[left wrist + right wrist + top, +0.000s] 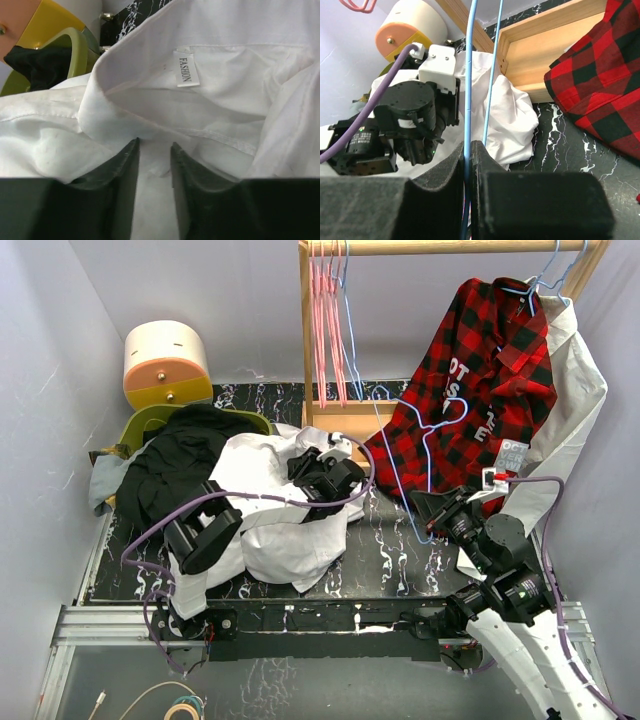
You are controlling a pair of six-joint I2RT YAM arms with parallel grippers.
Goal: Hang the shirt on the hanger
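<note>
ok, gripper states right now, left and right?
Left gripper: slightly apart at the shirt collar, grip cannot be told.
Right gripper: closed on the hanger wire.

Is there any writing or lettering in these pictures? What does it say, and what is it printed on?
"FASHION": on the small white tag sewn inside the collar of the white shirt.
Large pale letters on the red plaid shirt: only fragments show among the folds, so they cannot be read as words.
Grey patch at its lower edge: the print is partly legible, "OCT" and "VER"; the rest is too small to read.
Nothing else is legible.
</note>
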